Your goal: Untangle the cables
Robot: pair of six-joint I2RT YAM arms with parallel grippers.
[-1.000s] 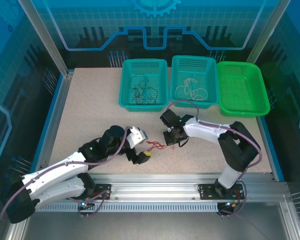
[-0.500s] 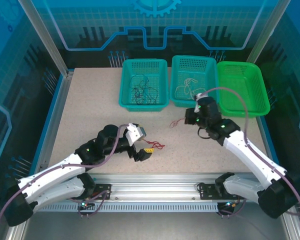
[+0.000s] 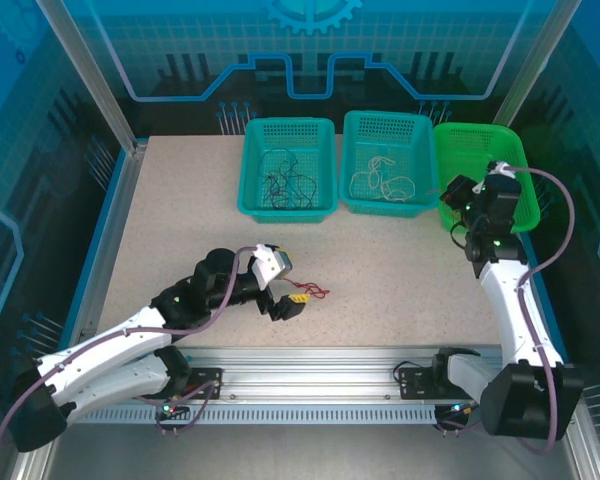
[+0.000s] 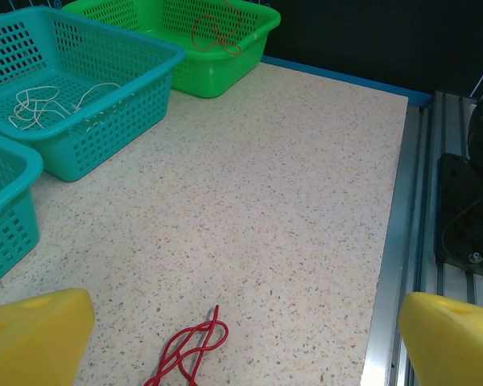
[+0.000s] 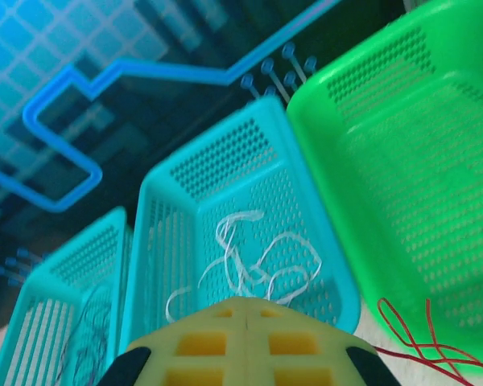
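One red cable (image 3: pixel 315 293) lies loose on the table just in front of my left gripper (image 3: pixel 291 303). In the left wrist view this cable (image 4: pixel 189 354) sits between the wide-apart yellow fingers of the left gripper (image 4: pixel 245 342), which is open and touches nothing. My right gripper (image 3: pixel 457 208) hovers at the near left corner of the green basket (image 3: pixel 521 190). Its yellow pads (image 5: pixel 247 310) are pressed together, and a second red cable (image 5: pixel 423 342) trails from them over the basket's rim. That cable (image 4: pixel 215 28) is not yet inside the green basket (image 4: pixel 217 74).
The left teal basket (image 3: pixel 246 190) holds dark cables (image 3: pixel 285 185). The middle teal basket (image 3: pixel 385 118) holds whitish cables (image 3: pixel 383 180), seen close in the right wrist view (image 5: pixel 253 257). The aluminium rail (image 3: pixel 330 360) runs along the table's near edge.
The right arm has swung from mid-table to the green basket, carrying a red cable away from the other one. The left gripper has stayed by the remaining red cable.
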